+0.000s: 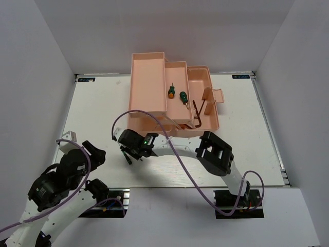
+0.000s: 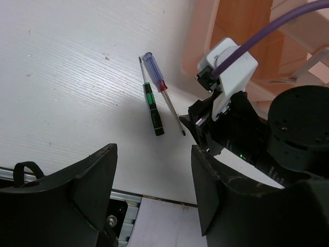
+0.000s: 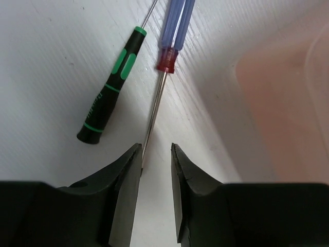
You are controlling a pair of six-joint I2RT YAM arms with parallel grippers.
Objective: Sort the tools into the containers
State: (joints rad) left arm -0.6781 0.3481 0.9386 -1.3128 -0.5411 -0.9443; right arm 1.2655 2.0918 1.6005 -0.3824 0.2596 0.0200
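A blue-purple screwdriver (image 3: 177, 23) with a red collar and a thin green-and-black screwdriver (image 3: 110, 92) lie side by side on the white table, just off the front left corner of the peach-pink toolbox (image 1: 149, 82). Both also show in the left wrist view, blue (image 2: 154, 67) and green (image 2: 153, 108). My right gripper (image 3: 156, 154) is low over them, slightly open, with the blue screwdriver's shaft tip at its left finger (image 3: 123, 175). My left gripper (image 2: 154, 190) is open and empty, near the table's front edge. Two stubby green screwdrivers (image 1: 171, 91) lie in the middle tray, and dark hex keys (image 1: 198, 113) in the right compartment.
The toolbox wall (image 3: 277, 87) stands close on the right of my right gripper. The right arm (image 1: 216, 154) reaches leftward across the table front, its purple cable (image 1: 175, 149) looping over it. The table's front rail (image 2: 123, 200) lies under my left gripper.
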